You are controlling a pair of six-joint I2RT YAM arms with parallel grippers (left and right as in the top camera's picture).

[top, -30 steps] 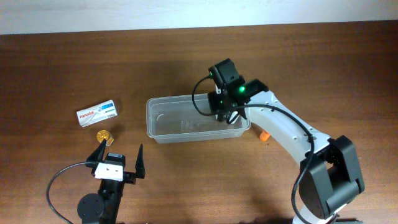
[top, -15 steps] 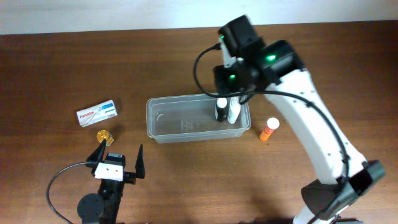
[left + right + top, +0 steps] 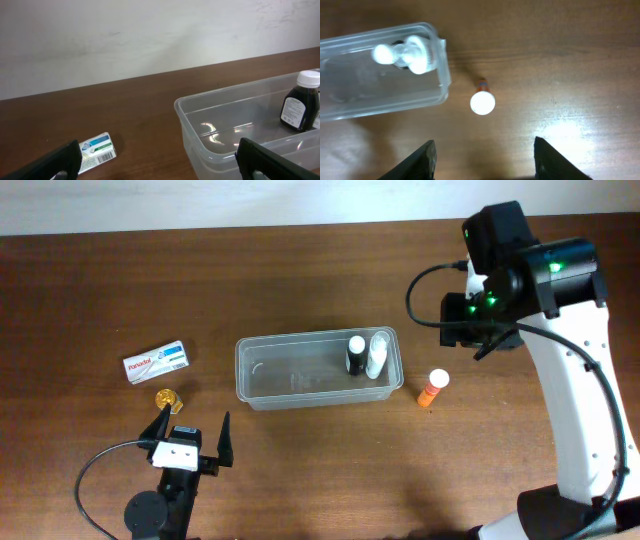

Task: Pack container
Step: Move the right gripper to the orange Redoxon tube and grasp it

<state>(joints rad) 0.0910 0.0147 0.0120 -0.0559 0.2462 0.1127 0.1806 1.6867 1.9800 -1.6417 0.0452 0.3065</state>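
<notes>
Container [image 3: 320, 370]: clear tub at the centre of the table [image 3: 300, 270], long side running left to right.

Contents: two bottles stand upright at the right end, side by side.
- Dark bottle [image 3: 356, 355], white cap, on the left.
- White bottle [image 3: 378, 353], on the right, near the end wall.
The rest of the tub floor is bare.

Items on the table outside the container:
- Orange tube [image 3: 432, 388], white cap, just right of the container, not touching it.
- Box [image 3: 157, 361], white and blue, well left of the container.
- Gold disc [image 3: 167, 396], just near of the box.

Left gripper [image 3: 195, 418]: near-left of the container, fingers spread fully, nothing held. Its wrist view looks over the container's left end towards the dark bottle.

Right gripper [image 3: 485, 144]: raised above the table, right of the container. Fingers stand partly apart with nothing between them. The orange tube's cap lies beyond the gap.
</notes>
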